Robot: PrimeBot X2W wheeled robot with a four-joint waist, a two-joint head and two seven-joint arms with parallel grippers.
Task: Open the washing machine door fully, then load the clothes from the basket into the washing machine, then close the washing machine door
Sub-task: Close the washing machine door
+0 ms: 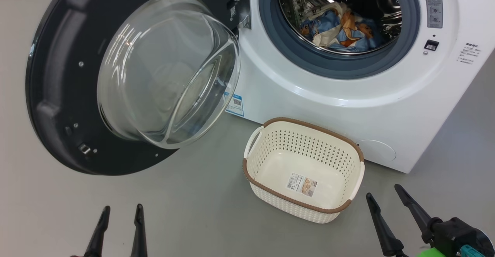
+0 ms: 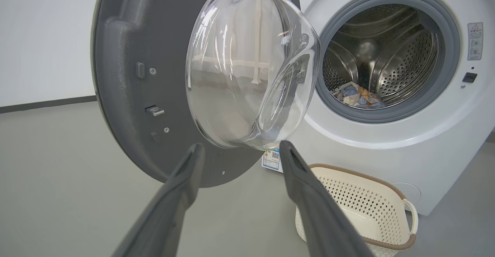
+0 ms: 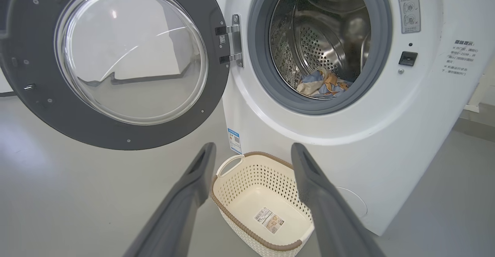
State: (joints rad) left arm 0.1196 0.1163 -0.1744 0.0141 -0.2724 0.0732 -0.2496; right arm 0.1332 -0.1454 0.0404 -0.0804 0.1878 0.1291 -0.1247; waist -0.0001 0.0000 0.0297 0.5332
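Loading seems done — the clothes [image 1: 340,29] lie inside the washing machine [image 1: 309,94], and the basket [image 1: 301,145] at its 6 o'clock is bare. The left gripper [image 1: 122,208] and right gripper [image 1: 383,192] are released, holding nothing. Next, I think: swing the washing machine door [image 1: 58,75], at 9 o'clock, shut.

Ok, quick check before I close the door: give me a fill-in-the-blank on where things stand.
The washing machine door stands ____.
The clothes lie in the steel ____ of the washing machine.
Apart from its label sticker, the basket is ____.
The left gripper and right gripper are both ____, holding nothing.
Missing words: open; drum; empty; open.
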